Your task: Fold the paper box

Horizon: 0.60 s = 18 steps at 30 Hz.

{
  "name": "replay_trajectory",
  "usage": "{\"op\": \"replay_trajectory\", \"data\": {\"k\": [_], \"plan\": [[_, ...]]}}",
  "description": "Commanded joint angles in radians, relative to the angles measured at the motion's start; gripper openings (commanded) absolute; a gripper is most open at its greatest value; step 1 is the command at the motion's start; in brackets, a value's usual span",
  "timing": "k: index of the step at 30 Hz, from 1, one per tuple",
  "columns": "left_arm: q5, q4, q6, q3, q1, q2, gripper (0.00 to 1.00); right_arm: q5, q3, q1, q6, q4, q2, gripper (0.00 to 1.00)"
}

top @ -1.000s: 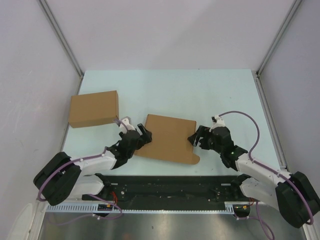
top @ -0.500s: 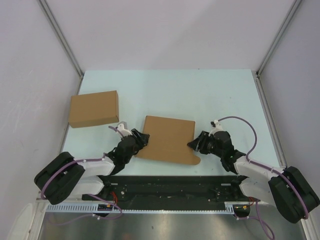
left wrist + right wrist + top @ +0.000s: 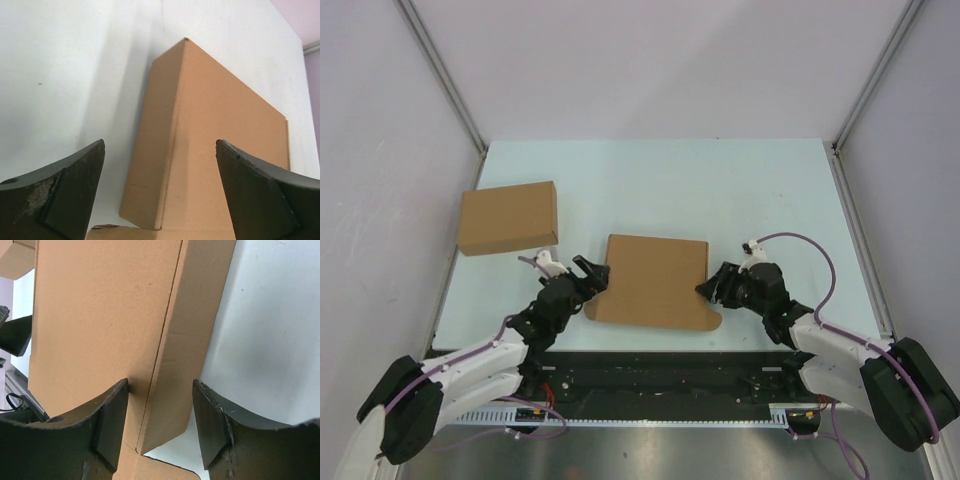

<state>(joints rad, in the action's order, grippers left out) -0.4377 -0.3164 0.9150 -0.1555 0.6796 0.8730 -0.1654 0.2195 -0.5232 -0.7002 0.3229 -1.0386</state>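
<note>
While the right hand (image 3: 710,286) brackets its right edge, the paper box (image 3: 655,280) lies flat mid-tabletop (image 3: 740,180), a shallow rectangle
Right hand: fingers part-spread, one over the box's top face, the other beside its right wall, likely steadying it; cannot tell if the pads press. Left hand (image 3: 591,277): spread wide, empty, just off the box's left wall and facing it, probably lining up for that side. Plain cardboard box (image 3: 508,217) well apart, beyond the far-left corner. Versus half a second ago: left hand backed off the left edge; right hand unmoved; box barely shifted
</note>
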Motion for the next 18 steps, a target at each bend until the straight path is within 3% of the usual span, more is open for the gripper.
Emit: {"op": "replay_trajectory", "data": {"k": [1,3,6,7,10,12,16,18], "plan": [[0.06,0.036,-0.027,-0.032,-0.034,0.078,0.94,0.026,0.017,0.012,0.06,-0.081,-0.008,0.59],[0.095,-0.001,-0.03,-0.038,-0.035,0.17,0.91,0.024,0.023,0.018,0.079,-0.09,-0.012,0.59],[0.166,-0.084,-0.036,-0.03,-0.035,0.271,0.79,0.023,0.034,0.023,0.096,-0.11,-0.009,0.59],[0.177,-0.101,-0.034,-0.029,-0.035,0.291,0.69,0.024,0.035,0.022,0.097,-0.117,0.0,0.59],[0.183,-0.098,-0.03,-0.044,-0.035,0.349,0.6,0.041,0.047,0.023,0.111,-0.162,0.041,0.61],[0.163,-0.083,-0.03,-0.05,-0.035,0.336,0.61,0.066,0.076,0.019,0.123,-0.205,0.086,0.65],[0.074,0.025,-0.048,-0.078,-0.037,0.212,0.82,0.148,0.174,0.015,0.163,-0.358,0.21,0.76],[0.004,0.125,-0.053,-0.121,-0.037,0.12,0.88,0.205,0.257,0.014,0.204,-0.404,0.236,0.78]]}}
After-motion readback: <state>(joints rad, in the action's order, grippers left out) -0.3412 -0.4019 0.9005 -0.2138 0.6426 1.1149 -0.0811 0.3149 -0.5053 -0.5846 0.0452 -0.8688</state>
